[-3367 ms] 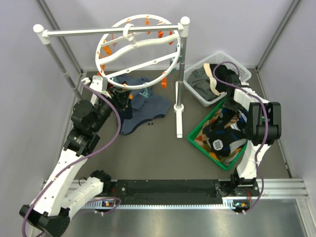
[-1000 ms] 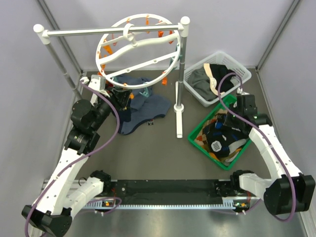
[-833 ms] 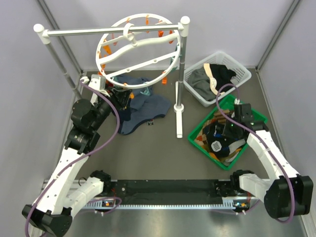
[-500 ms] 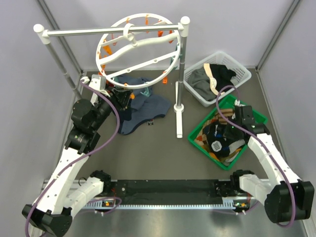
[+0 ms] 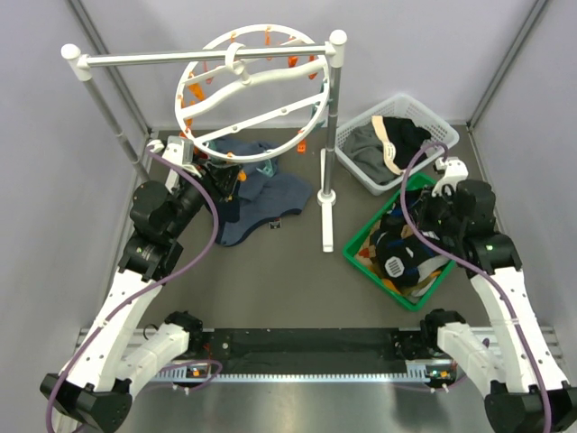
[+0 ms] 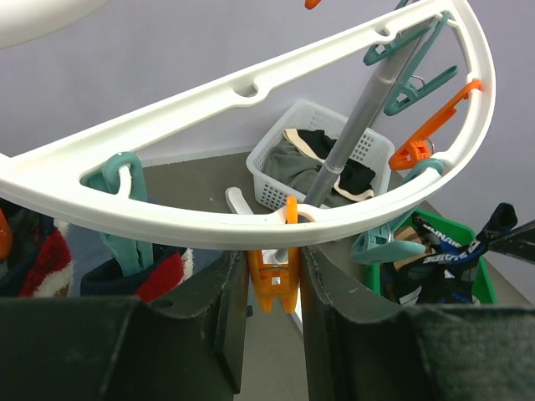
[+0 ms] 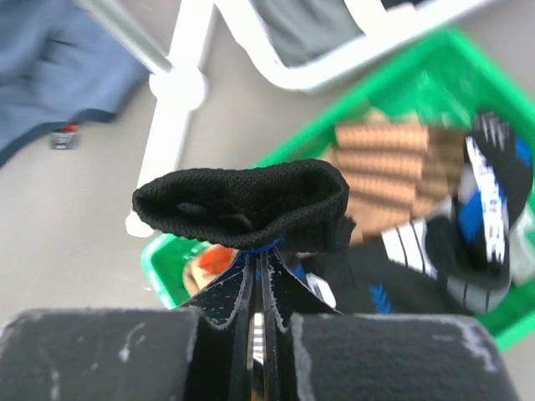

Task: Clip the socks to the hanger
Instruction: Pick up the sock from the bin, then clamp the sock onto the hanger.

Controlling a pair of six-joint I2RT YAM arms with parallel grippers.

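Observation:
The hanger (image 5: 255,81), a round white ring with orange and teal clips, hangs from the rack bar. My left gripper (image 5: 227,178) sits under its near rim (image 6: 209,221), jaws closed on the sides of an orange clip (image 6: 274,280). A dark sock with red and white (image 6: 159,271) hangs by a teal clip just left of it. My right gripper (image 5: 431,209) is shut on the cuff of a black sock (image 7: 242,205) and holds it above the green bin (image 5: 361,244), which holds several more socks (image 7: 493,192).
The white straight-bar rack (image 5: 180,59) has a post and foot (image 5: 328,194) between the two arms. A white basket (image 5: 442,126) of bigger clothes stands behind the green bin. A blue-grey garment (image 5: 270,198) lies on the table under the hanger.
My right arm dipped into the green bin, then rose with the black sock in its jaws. My left arm has stayed at the orange clip.

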